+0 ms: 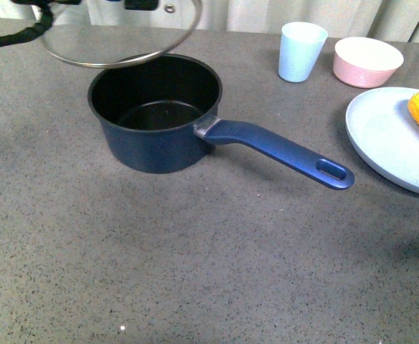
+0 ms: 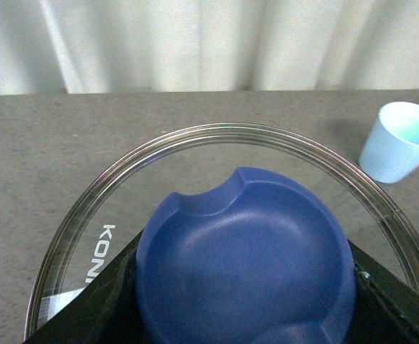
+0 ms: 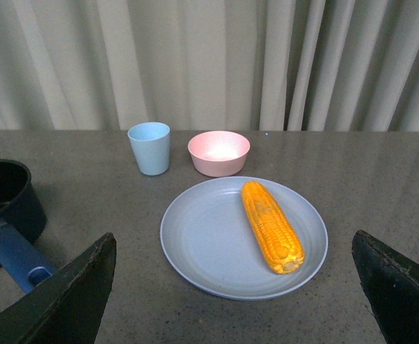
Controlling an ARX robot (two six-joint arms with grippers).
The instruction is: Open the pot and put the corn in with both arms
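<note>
Left pincer (image 2: 245, 312) clamped on knob (image 2: 245, 251) — lid (image 1: 123, 44) in the air over the rim of the open pot (image 1: 156, 129) on desk (image 1: 195, 265). Right pincer (image 3: 234, 290) wide open, empty, near plate (image 3: 202, 247) — corn (image 3: 270, 226) lies on it, apart from pot.

Soft, even light everywhere, nothing harsh. Front view: the pot (image 1: 156, 115) throws only a faint shadow under its handle, the lid (image 1: 120, 43) rim glints, and there's a dim patch at 4 o'clock. Left wrist: the knob (image 2: 245, 261) looms slightly soft, and the curtain (image 2: 195, 43) is washed out at 12 o'clock. Right wrist: the pink bowl (image 3: 219, 152) glows, and my fingers (image 3: 66, 301) are dark blurs at 7 and 5 o'clock.
</note>
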